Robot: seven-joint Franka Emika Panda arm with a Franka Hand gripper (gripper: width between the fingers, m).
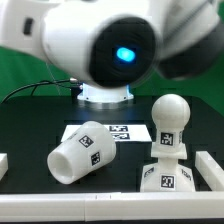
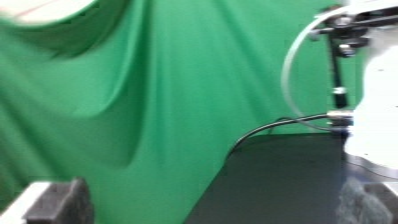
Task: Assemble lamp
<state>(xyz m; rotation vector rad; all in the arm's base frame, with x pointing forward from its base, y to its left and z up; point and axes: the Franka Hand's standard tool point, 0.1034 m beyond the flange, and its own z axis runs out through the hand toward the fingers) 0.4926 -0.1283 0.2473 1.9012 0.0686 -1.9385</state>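
Base (image 1: 166, 178) carries upright bulb (image 1: 168, 120); shade (image 1: 82, 152) toppled.

no words, brands or numbers could be read. black-and-white square tags stood on the shade (image 1: 80, 153), the bulb (image 1: 168, 122), the base (image 1: 166, 178) and the marker board (image 1: 122, 131); their patterns were perhaps too small to decode.

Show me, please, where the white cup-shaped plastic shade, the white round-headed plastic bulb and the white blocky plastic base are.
White cup-shaped plastic shade (image 1: 82, 152): exterior view, on its tagged side wall.
White round-headed plastic bulb (image 1: 169, 112): exterior view, on its round head.
White blocky plastic base (image 1: 166, 177): exterior view, on its tagged front face.
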